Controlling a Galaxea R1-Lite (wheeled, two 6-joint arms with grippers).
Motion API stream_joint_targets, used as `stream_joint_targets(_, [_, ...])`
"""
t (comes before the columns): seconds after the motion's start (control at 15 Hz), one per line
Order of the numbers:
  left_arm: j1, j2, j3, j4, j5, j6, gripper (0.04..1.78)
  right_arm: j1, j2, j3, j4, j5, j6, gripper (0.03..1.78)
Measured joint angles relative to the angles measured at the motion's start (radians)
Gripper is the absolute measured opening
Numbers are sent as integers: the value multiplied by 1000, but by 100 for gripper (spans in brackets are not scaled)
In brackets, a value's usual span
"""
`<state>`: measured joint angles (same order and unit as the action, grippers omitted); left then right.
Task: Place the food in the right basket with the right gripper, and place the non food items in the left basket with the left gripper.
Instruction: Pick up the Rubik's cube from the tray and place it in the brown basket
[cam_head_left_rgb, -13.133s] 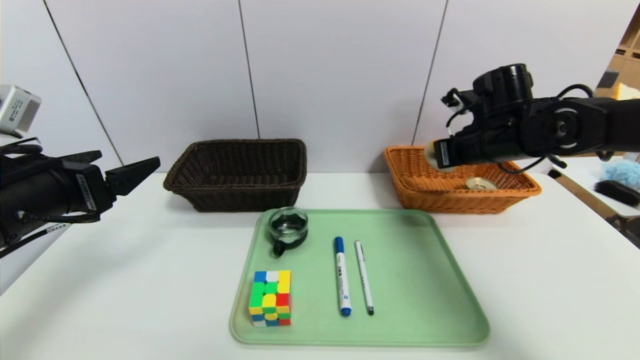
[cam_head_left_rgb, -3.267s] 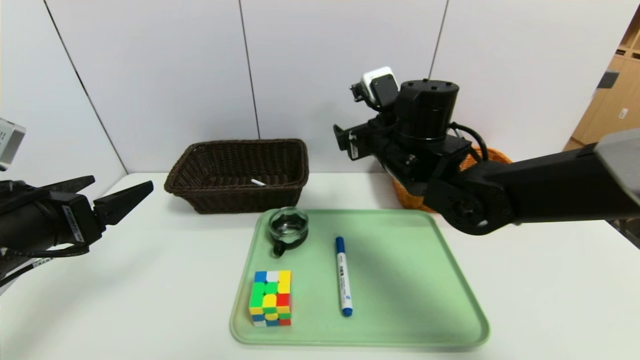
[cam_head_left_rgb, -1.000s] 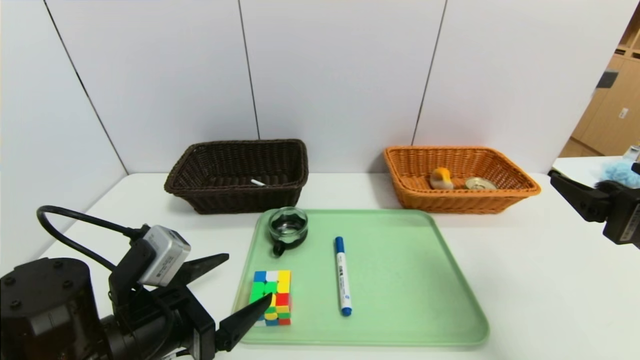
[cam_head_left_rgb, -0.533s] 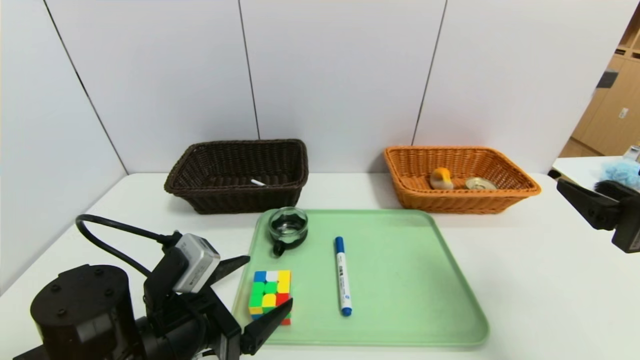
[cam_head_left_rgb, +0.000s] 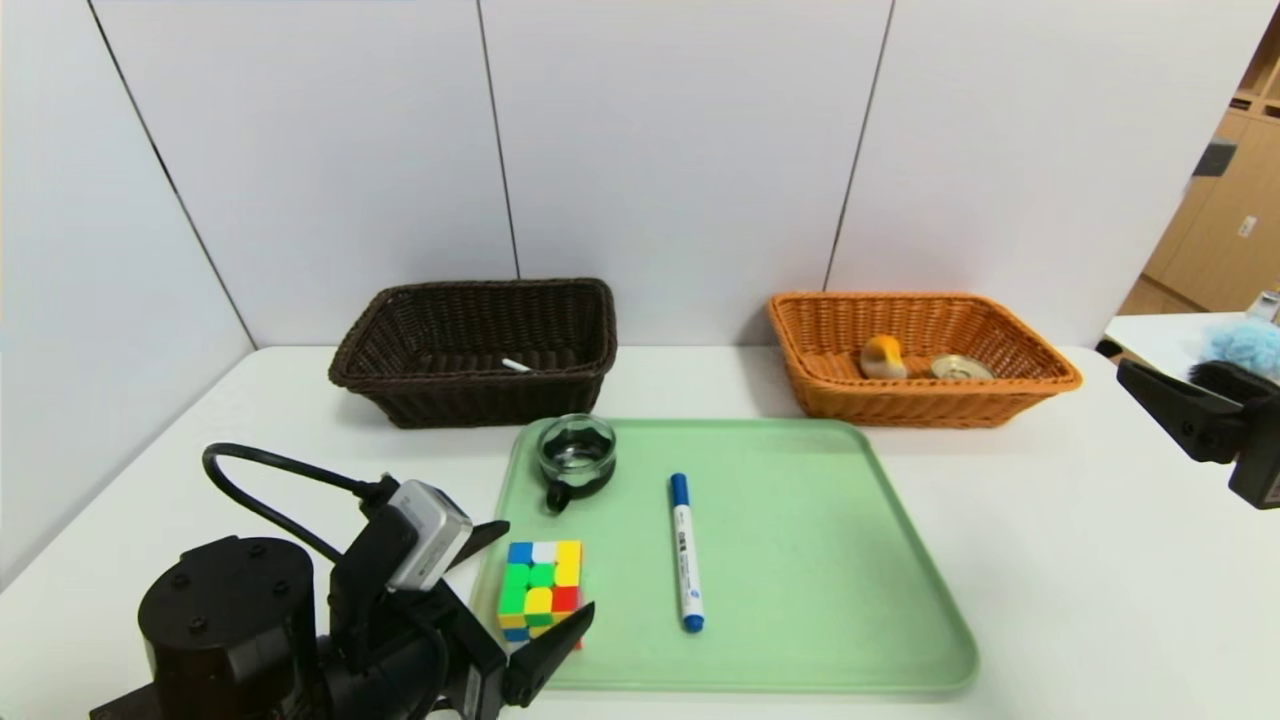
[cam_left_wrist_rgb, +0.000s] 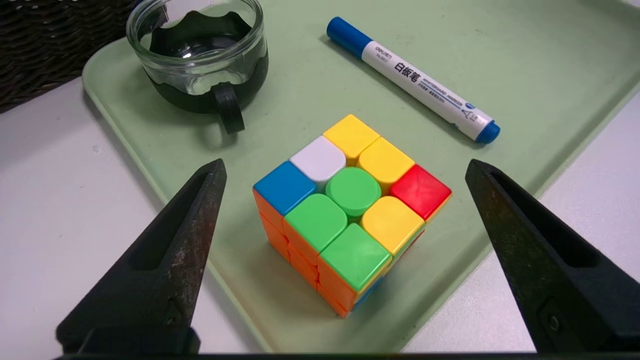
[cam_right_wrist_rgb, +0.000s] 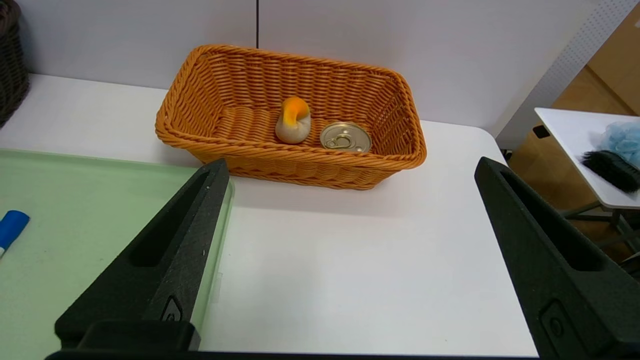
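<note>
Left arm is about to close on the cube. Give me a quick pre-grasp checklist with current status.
1. Left hand open: ok, fingers spread wide.
2. Puzzle cube between the fingers: ok in the left wrist view, with a gap on each side.
3. Cube square to the fingers: not ok, it sits turned so corners face them.
4. Neighbours clear: ok, glass cup and marker lie beyond the cube on the green tray.
5. Fingers low enough to grip the cube's sides: cannot tell.
6. Right hand out of the way: ok, open at the table's right edge, far from the dark brown basket.
</note>
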<state>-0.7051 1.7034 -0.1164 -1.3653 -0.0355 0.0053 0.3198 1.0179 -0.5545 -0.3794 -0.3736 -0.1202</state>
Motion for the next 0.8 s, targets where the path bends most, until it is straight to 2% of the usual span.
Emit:
stream_joint_targets(0.33, [-3,100,8,-149,33,0,169,0,0,-2,0,6,-1,170])
stream_joint_targets(0.8, [-22,165,27,-156,44,-8,169,0,1,-1,2,6,0,170])
